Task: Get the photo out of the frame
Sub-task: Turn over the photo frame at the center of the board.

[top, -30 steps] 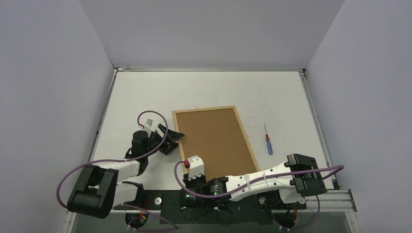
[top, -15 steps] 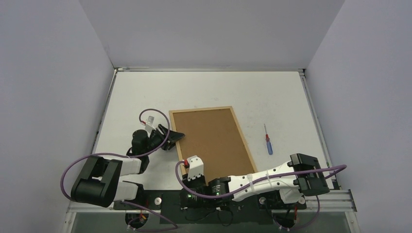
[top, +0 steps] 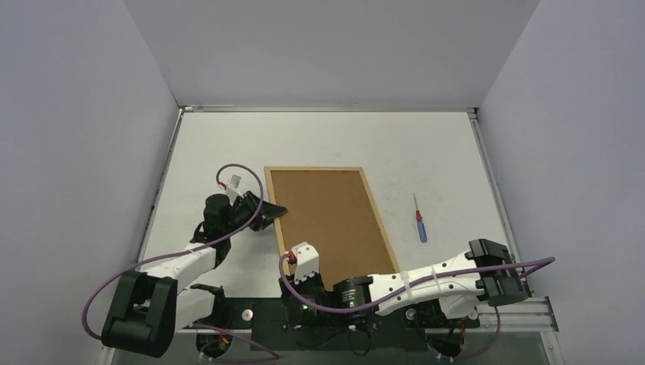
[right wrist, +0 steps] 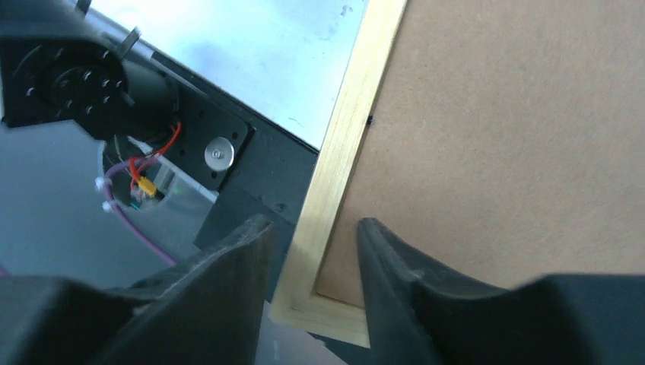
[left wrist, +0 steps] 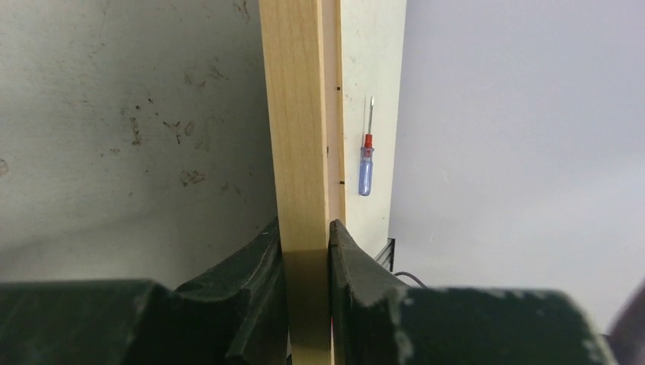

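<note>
Frame is held above the white tabletop; left hand [left wrist: 306, 236] clenches its edge, right hand [right wrist: 313, 224] gapes astride the same one.

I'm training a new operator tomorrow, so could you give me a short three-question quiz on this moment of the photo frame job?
1. True or false: the frame is held with its brown backing panel facing up.
2. Fill in: in the top view the screwdriver lies on the table to the ___ of the frame, not touching it.
3. The left fingers are shut on: A the screwdriver; B the frame's wooden moulding; C nothing.

Key: 1 true; 2 right; 3 B.
</note>
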Available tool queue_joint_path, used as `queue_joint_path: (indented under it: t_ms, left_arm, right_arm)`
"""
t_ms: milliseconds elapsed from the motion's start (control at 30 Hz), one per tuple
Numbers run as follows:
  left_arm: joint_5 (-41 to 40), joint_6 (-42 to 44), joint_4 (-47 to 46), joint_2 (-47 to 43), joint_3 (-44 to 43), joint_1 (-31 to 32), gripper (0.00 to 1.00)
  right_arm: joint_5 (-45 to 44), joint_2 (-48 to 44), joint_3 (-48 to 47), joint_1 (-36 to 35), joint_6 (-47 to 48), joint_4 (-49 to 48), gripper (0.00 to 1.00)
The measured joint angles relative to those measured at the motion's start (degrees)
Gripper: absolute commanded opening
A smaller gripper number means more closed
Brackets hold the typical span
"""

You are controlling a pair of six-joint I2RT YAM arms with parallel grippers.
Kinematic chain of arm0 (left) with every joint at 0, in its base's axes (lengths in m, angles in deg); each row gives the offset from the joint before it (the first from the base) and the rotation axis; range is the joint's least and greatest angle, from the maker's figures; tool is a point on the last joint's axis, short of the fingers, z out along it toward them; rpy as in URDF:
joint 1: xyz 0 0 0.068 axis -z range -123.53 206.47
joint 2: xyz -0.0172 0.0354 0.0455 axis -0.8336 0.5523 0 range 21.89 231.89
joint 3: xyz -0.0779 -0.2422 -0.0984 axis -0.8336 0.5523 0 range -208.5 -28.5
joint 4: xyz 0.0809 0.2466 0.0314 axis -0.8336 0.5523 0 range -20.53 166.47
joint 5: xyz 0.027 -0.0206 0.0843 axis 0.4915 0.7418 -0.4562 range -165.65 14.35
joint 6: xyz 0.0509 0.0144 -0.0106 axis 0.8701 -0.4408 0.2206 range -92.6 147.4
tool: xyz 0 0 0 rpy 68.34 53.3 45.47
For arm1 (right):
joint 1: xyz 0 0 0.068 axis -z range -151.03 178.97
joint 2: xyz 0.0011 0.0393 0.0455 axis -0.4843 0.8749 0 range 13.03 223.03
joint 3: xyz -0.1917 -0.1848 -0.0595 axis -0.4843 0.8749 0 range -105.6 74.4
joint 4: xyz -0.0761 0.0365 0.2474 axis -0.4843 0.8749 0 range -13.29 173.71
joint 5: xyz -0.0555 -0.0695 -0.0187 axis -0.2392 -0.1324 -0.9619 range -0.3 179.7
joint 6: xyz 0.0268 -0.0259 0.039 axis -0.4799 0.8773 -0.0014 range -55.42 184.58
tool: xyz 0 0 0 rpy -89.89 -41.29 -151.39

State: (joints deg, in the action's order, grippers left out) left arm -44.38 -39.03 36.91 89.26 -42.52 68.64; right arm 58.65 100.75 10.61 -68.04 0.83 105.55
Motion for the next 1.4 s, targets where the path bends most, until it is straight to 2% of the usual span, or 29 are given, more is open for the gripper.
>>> queue_joint_path:
  t_ms: [100,267,533,733,1000,1133,1233,1400]
  left_arm:
    - [-1.3,3.3,11.0,-5.1,-3.9,0.0,0.00]
    - [-3.8,8.0,27.9,-9.6,-12.2,0.0,0.00]
    - [-5.9,12.5,44.2,-9.8,-22.0,-0.3,0.00]
    - [-8.3,14.4,52.5,-12.0,-25.9,-0.3,0.00]
    - [-9.6,16.1,58.9,-10.9,-29.9,-0.3,0.00]
    - [-9.7,17.0,60.3,-9.9,-31.5,-0.3,0.00]
    - [-9.7,17.4,60.8,-9.3,-32.0,-0.3,0.00]
    - [-9.8,17.4,61.0,-9.3,-32.0,-0.3,0.00]
  right_arm:
    - [-1.4,-2.6,-0.1,-1.9,2.8,0.0,0.59]
    - [-7.3,-9.5,-0.2,-7.9,8.5,2.5,0.61]
    - [-26.8,-14.1,3.5,-25.9,19.2,6.7,0.63]
    - [-33.6,-11.4,5.5,-25.5,23.3,12.0,0.64]
    - [-33.6,-10.8,10.2,-24.4,34.7,3.6,0.68]
    - [-32.5,-10.2,10.2,-23.3,37.9,0.2,0.74]
    - [-31.0,-7.6,10.1,-21.3,39.6,-1.6,0.78]
    - [-31.0,-1.0,9.5,-17.7,41.9,-3.2,0.78]
